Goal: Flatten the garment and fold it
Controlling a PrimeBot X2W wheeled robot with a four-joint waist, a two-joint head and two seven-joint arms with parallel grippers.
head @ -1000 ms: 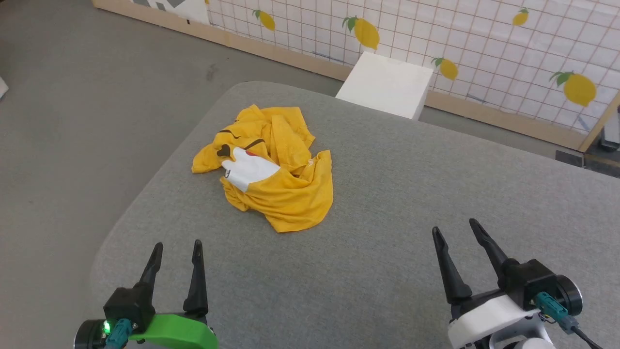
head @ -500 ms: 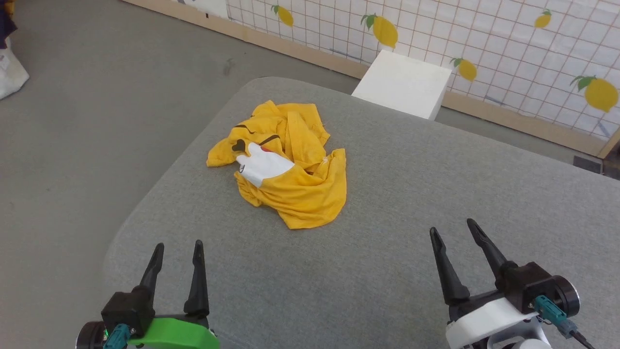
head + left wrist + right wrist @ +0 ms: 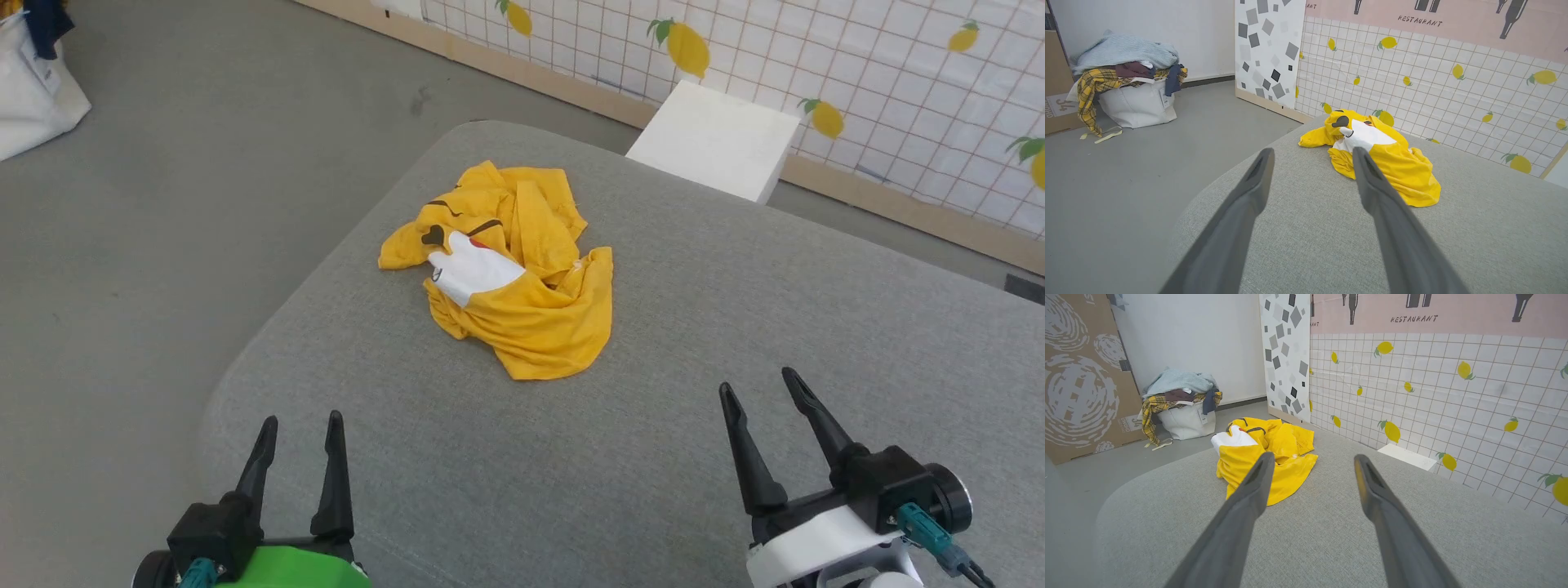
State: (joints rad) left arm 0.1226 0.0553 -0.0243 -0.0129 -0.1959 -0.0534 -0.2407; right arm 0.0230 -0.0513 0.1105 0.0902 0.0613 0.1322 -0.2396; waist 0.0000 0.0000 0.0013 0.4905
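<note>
Risking a multi-layer pinch on the crumpled yellow T-shirt (image 3: 522,314), hems seemingly buried; our left gripper (image 3: 301,418), right gripper (image 3: 757,380) spread, empty.

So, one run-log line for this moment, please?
crumpled bright yellow T-shirt on grey table | left gripper open | right gripper open

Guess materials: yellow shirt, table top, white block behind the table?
Shirt: thin soft knit, likely cotton or a blend; matte, and it crumples in loose folds. Table top: grey woven fabric cover, matte, with a fine heathered texture and rounded edges, so probably padded. White block: smooth, matte, sharp-edged; could be foam or painted board, can't tell.
</note>
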